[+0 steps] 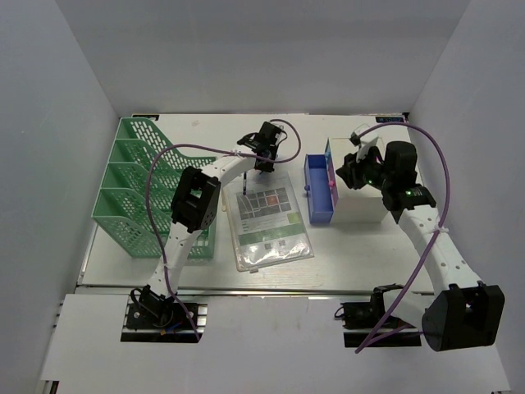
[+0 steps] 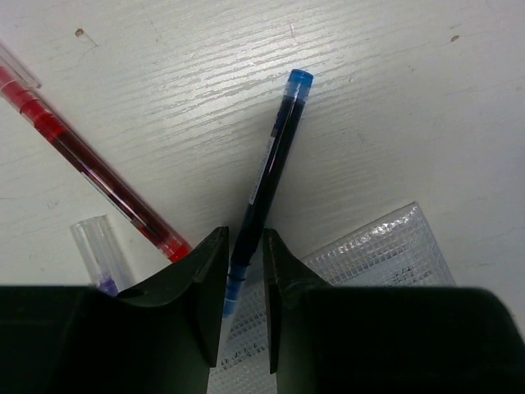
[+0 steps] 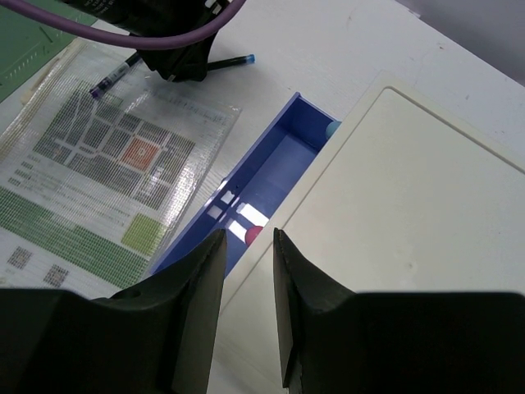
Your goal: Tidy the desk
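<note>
left claw (image 2: pixel 244 283) is pinching the blue pen (image 2: pixel 275 156) near its lower end, jaws narrow. right claw (image 3: pixel 246 283) is hovering with a slim, empty gap above the line where the drawer (image 3: pixel 271 164) meets the box (image 3: pixel 394 213). the desk (image 1: pixel 361 246) is lying beneath everything, stretching away from my bases. i am judging the task as barely under way: the drawer is standing pulled out and empty, while the red pen (image 2: pixel 90 168), a clear tube (image 2: pixel 98 242) and the pouch (image 1: pixel 271 217) are lying loose, waiting for a place. materials: the pens are showing slim translucent plastic barrels, the pouch is showing clear gridded mesh over a printed sheet, the rack (image 1: pixel 139 185) is showing green lattice, and the desk is showing a faintly streaked white face.
</note>
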### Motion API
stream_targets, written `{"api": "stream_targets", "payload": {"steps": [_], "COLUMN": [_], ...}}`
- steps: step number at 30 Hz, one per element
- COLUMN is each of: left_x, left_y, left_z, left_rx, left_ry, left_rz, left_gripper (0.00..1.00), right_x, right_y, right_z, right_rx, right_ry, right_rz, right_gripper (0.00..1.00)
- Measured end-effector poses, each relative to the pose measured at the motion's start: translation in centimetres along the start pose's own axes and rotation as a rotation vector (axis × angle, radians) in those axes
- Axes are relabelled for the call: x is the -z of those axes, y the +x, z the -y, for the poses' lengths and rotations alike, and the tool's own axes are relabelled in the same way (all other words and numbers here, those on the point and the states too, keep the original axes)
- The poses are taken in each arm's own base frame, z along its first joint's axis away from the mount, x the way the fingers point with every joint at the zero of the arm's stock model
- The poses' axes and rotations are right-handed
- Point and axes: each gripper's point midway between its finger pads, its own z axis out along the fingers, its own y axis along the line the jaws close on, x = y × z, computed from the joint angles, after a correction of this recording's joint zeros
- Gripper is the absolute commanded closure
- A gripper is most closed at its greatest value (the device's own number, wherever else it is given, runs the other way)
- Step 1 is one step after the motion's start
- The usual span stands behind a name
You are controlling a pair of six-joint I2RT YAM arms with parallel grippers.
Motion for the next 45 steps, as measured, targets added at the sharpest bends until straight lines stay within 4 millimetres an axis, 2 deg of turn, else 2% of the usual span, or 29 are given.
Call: {"api": "stream_targets", "payload": {"steps": [5,8,11,13,15,20,22,24,27,33,34,37,38,41,44,45], "left_x": [-0.1,0.3,1.7,3.7,6.4,14.3,16.4,17.4,17.3,16.0,15.7,14.6,14.3,13.8,13.6,13.5], "left_y": [0.1,0.3,1.1,1.0,0.0,-3.8,-4.8,-5.4,-4.9,-3.8,-3.5,-2.9,-2.9,-2.5,-2.5,-2.6], "left_z": [0.2,0.5,1.0,1.6,2.8,7.1,8.9,10.5,12.9,17.0,17.6,19.1,19.5,20.3,20.1,20.0], "left_rx": [0.009,0.022,0.045,0.073,0.117,0.257,0.31,0.358,0.425,0.533,0.543,0.562,0.565,0.575,0.584,0.587], "left_ry": [0.011,0.031,0.072,0.118,0.196,0.456,0.557,0.636,0.711,0.772,0.773,0.759,0.752,0.728,0.704,0.697], "left_rz": [0.001,0.006,-0.008,-0.001,0.036,0.179,0.221,0.24,0.22,0.172,0.166,0.145,0.143,0.132,0.131,0.133], "left_gripper": [0.92,0.97,0.99,1.0,1.0,1.0,1.0,1.0,1.0,1.0,0.88,0.79,0.7,0.67,0.66,0.62], "right_x": [0.1,0.1,0.2,0.3,0.4,0.8,0.9,1.1,1.4,2.1,2.2,2.5,2.6,2.7,2.9,2.9], "right_y": [0.0,0.0,0.1,0.1,0.1,0.5,0.6,0.6,0.3,-0.2,-0.3,-0.6,-0.6,-0.8,-1.0,-1.0], "right_z": [0.0,0.2,0.5,0.7,1.0,2.0,2.3,2.5,2.7,3.1,3.1,3.1,3.1,3.1,3.0,2.9], "right_rx": [-0.005,-0.008,-0.014,-0.022,-0.037,-0.083,-0.099,-0.108,-0.115,-0.125,-0.124,-0.121,-0.121,-0.119,-0.117,-0.116], "right_ry": [-0.004,-0.001,0.006,0.013,0.026,0.07,0.079,0.086,0.097,0.11,0.109,0.108,0.109,0.106,0.099,0.097], "right_rz": [0.002,0.003,0.003,0.003,0.003,0.005,0.006,0.009,0.02,0.043,0.047,0.057,0.059,0.066,0.072,0.073], "right_gripper": [0.65,0.67,0.72,0.85,0.99,1.0,1.0,1.0,1.0,1.0,1.0,1.0,1.0,1.0,1.0,1.0]}}
